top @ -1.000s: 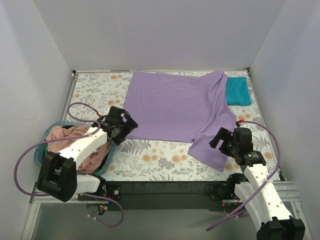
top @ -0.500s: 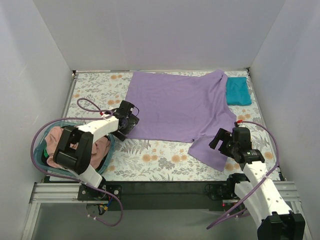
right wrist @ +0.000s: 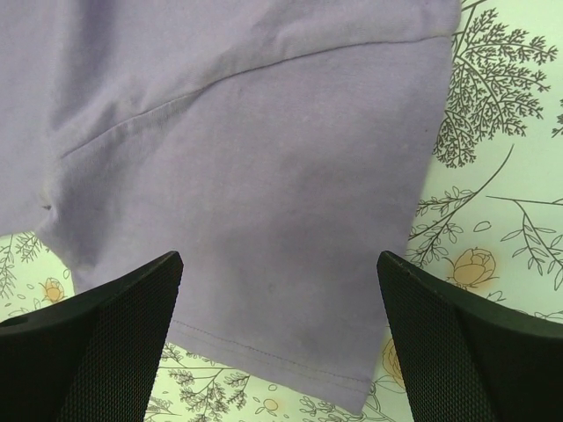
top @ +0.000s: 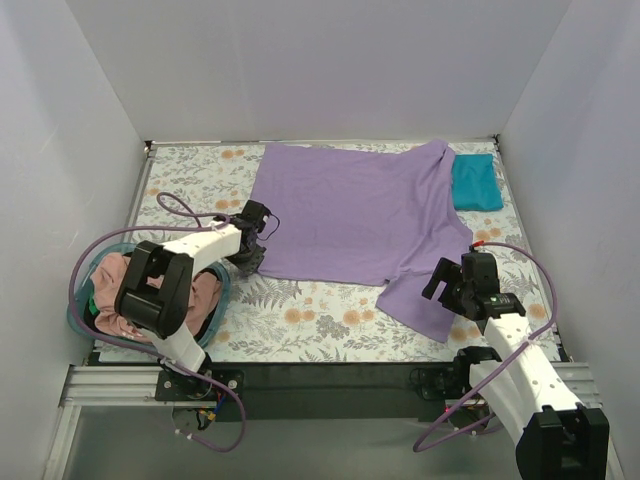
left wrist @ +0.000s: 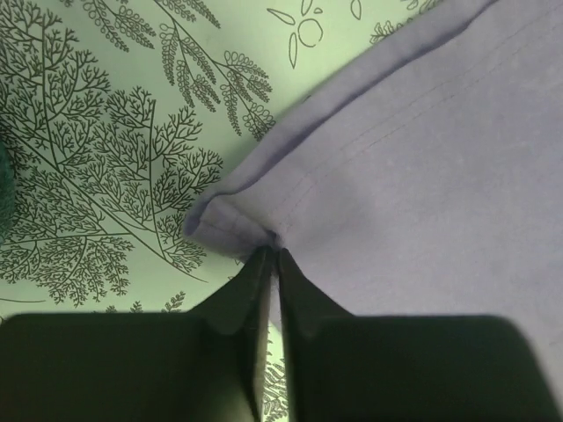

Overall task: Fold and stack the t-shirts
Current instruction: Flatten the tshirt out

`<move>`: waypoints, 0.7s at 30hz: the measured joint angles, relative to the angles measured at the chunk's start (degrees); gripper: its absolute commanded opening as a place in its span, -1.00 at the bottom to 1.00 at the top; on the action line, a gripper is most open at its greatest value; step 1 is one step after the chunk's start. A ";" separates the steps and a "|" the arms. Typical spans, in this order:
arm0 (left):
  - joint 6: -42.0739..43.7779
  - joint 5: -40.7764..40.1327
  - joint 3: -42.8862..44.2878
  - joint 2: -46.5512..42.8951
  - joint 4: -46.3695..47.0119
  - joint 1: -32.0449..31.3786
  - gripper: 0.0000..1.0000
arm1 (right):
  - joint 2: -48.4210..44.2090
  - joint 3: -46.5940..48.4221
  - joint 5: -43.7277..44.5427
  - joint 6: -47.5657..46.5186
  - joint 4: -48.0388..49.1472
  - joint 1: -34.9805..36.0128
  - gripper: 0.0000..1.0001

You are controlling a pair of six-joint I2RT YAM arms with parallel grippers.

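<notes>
A lavender-purple t-shirt (top: 360, 215) lies spread flat across the floral table cover. My left gripper (top: 252, 252) is shut on its near-left corner; the left wrist view shows that corner (left wrist: 230, 221) pinched at my fingertips (left wrist: 273, 255). My right gripper (top: 447, 288) hovers open over the near-right sleeve (right wrist: 264, 229), with a finger (right wrist: 106, 343) on either side and nothing between them. A folded teal-blue t-shirt (top: 475, 182) rests at the far right. Dusty pink t-shirts (top: 125, 285) are heaped in the basket at the left.
The round teal basket (top: 78, 312) stands at the near left, under the left arm. White walls close in the table on three sides. Purple cables loop off both arms. Bare floral cover (top: 300, 320) shows along the near edge.
My left arm lowered to the shirt's near-left corner, and its gripper went from open to shut on it. The right gripper has barely shifted.
</notes>
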 measured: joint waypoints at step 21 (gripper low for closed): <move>2.47 1.60 -4.33 -4.55 3.56 0.31 -1.00 | -3.50 -0.79 -4.24 9.79 -9.60 9.14 0.86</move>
